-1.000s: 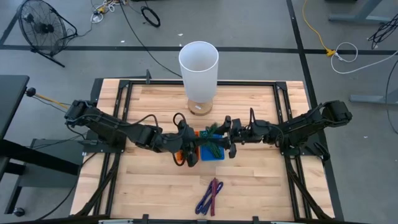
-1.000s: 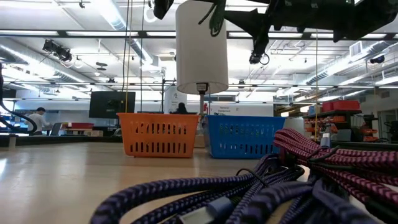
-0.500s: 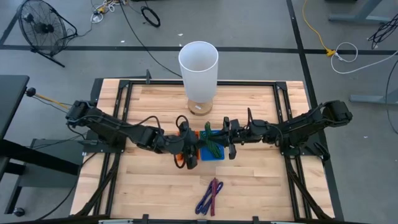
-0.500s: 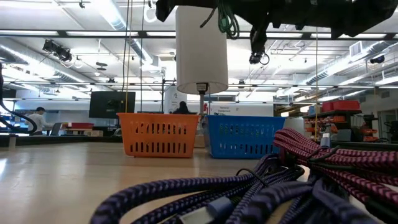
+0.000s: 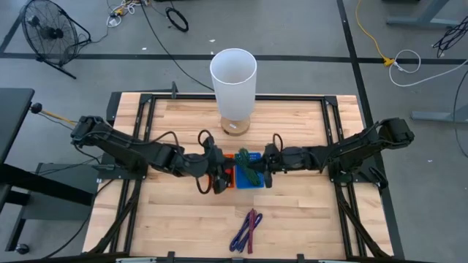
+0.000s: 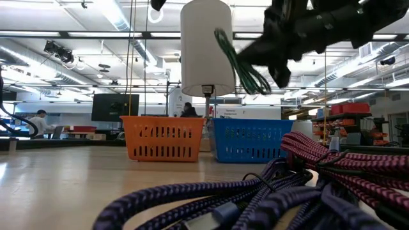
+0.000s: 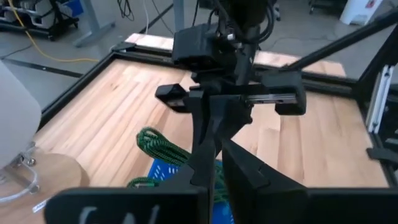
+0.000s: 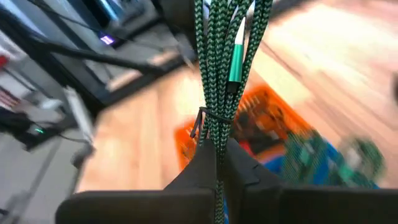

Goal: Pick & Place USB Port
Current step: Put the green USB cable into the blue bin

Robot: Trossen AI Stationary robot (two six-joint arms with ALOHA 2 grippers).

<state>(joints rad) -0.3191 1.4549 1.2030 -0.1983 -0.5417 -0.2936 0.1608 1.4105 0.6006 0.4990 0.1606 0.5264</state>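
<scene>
Green braided USB cable (image 8: 219, 74) was pinched between the closed fingers of the right gripper (image 5: 265, 166), held up in the air as a bundled coil. In the right wrist view the strands ran straight out from between the fingers (image 8: 202, 163), with a green connector lying against the bundle. Seen from above, the cable hung over the blue basket (image 5: 249, 180), near the middle of the wooden table (image 5: 292, 212). In the low view its loops (image 6: 241, 69) dangled clear above the blue basket (image 6: 249, 140), not touching it.

Left gripper (image 5: 216, 181) sat just beside the cable on the other side, above the orange basket (image 5: 218, 175), its fingers (image 7: 211, 134) drawn nearly together with nothing between them. The two grippers faced each other across the baskets, close but apart. The left wrist view showed the right gripper head-on with the green coil (image 7: 163, 146) below it, over blue mesh.

Orange basket (image 6: 162, 138) and blue basket stood side by side, touching or nearly so. A tall white cylinder (image 5: 233, 88) stood on a round wooden base toward the far edge of the table. A purple and maroon cable bundle (image 5: 247, 230) lay on the table near its front edge, well apart from the baskets; it filled the foreground of the low view (image 6: 268, 191).
</scene>
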